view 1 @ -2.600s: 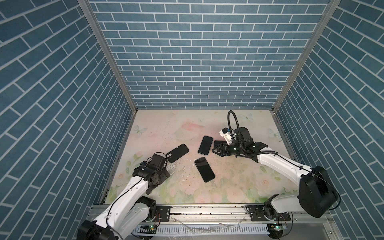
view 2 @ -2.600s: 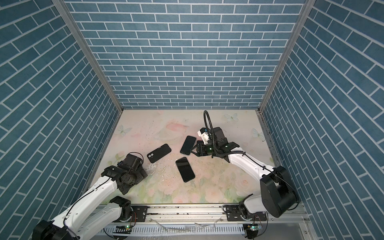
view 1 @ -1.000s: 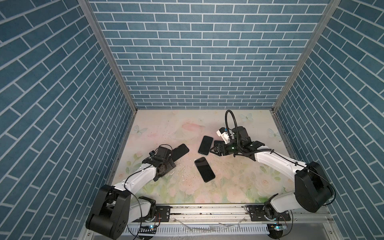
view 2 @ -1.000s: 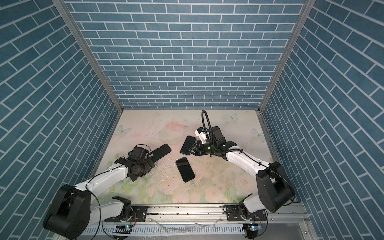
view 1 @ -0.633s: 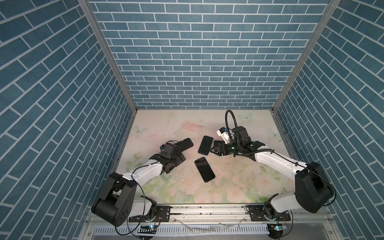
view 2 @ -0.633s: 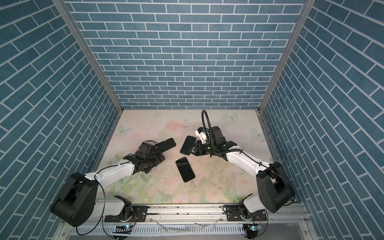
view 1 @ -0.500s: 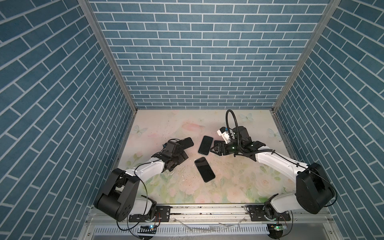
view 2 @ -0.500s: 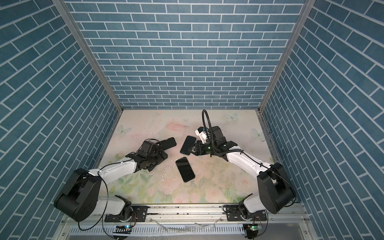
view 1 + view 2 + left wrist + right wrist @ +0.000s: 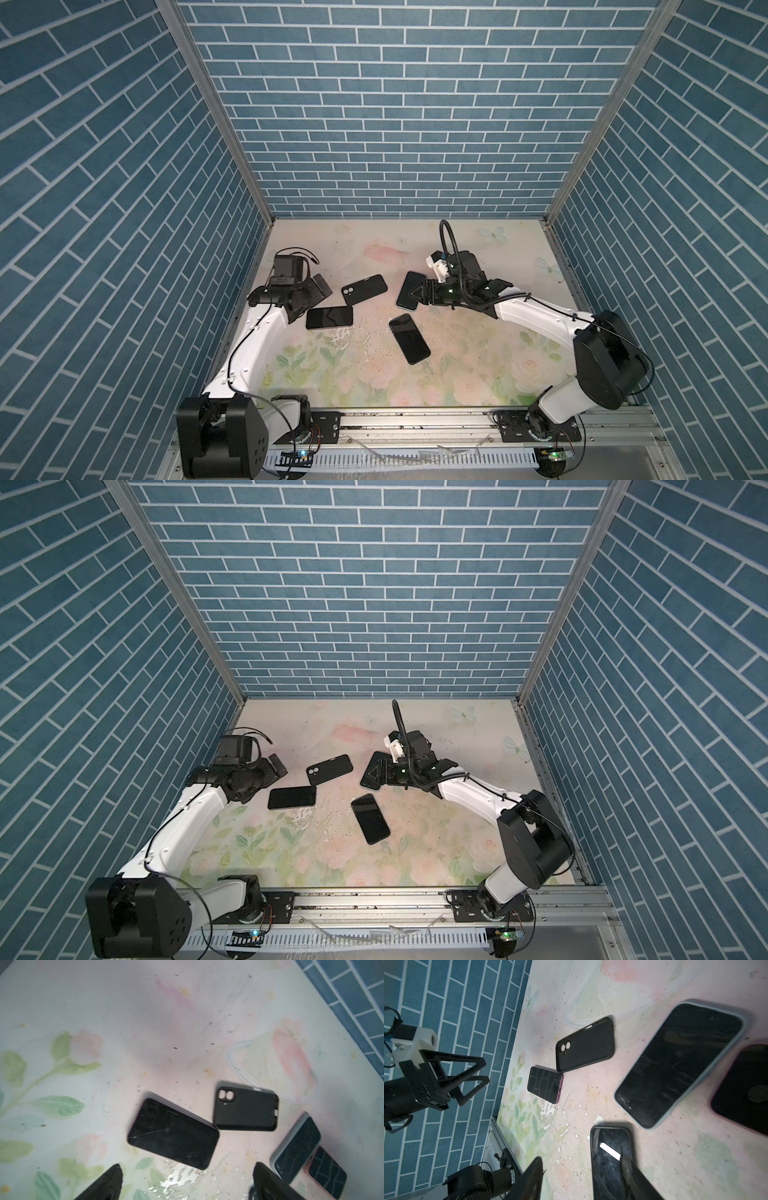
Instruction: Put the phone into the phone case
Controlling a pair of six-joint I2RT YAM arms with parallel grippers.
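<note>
An empty black phone case (image 9: 364, 289) lies open side up on the floral table, its camera holes showing in the left wrist view (image 9: 246, 1108). Touching its front corner is a dark phone (image 9: 329, 317), screen up, also seen in the wrist views (image 9: 172, 1133) (image 9: 545, 1084). My left gripper (image 9: 322, 288) hangs open near the left wall, just left of both, with nothing between its fingers (image 9: 187, 1186). My right gripper (image 9: 411, 293) is open and raised right of centre. In the right wrist view (image 9: 581, 1180) one finger overlaps another black phone (image 9: 610, 1159).
A phone in a light blue case (image 9: 679, 1064) lies right of the black case, with a pink-rimmed dark phone (image 9: 745, 1088) beside it. The other black phone (image 9: 409, 338) rests mid-table. Blue brick walls (image 9: 232, 232) close three sides, and a rail (image 9: 415, 415) runs along the front.
My left arm reached in over the black case, then drew back toward the left wall. A dark phone now lies uncovered beside the case. The right gripper has hardly moved.
</note>
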